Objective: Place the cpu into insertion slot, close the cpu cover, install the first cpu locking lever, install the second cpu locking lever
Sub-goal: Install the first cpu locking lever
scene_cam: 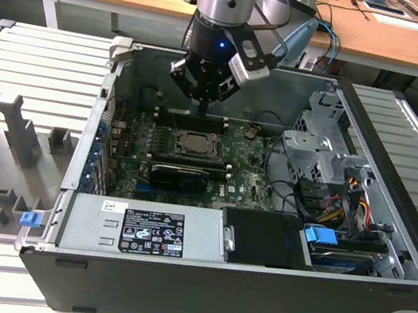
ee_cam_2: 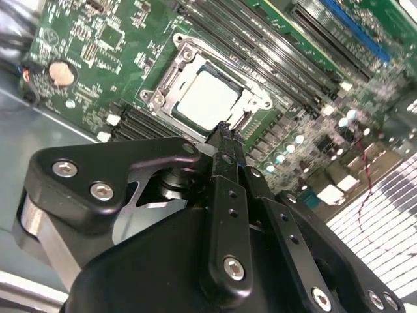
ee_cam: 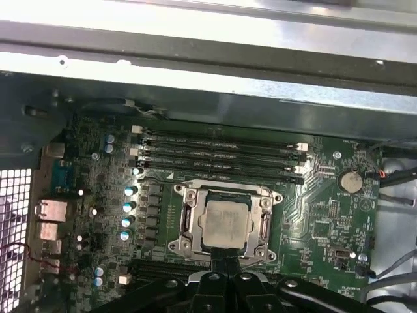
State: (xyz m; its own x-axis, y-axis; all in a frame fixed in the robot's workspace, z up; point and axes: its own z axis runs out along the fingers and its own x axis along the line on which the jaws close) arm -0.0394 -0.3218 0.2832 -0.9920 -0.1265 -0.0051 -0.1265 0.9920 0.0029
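The cpu [ee_cam: 225, 222], a pale silver square, lies flat in the insertion slot [ee_cam: 184, 193] on the green board; it also shows as the cpu [ee_cam_2: 208, 98] and the cpu [scene_cam: 192, 144]. The cpu cover [ee_cam: 264, 218], a silvery metal frame, lies down around the chip, which shows through its cut-out; in the second wrist view the cpu cover [ee_cam_2: 171, 77] frames the chip too. My gripper [scene_cam: 201, 108] hangs just above the socket's edge nearest the memory slots. Its black fingers are pressed together, with nothing between them, in both wrist views: gripper [ee_cam_2: 225, 134], gripper [ee_cam: 225, 268].
Long black memory slots [ee_cam: 221, 153] run beside the socket. A long black card [scene_cam: 181, 174] lies on the socket's other side. The power supply [scene_cam: 139, 229], a drive cage [scene_cam: 320, 144] with cables, and the case walls [scene_cam: 86, 143] hem in the board. A coin battery [ee_cam: 352, 180] sits nearby.
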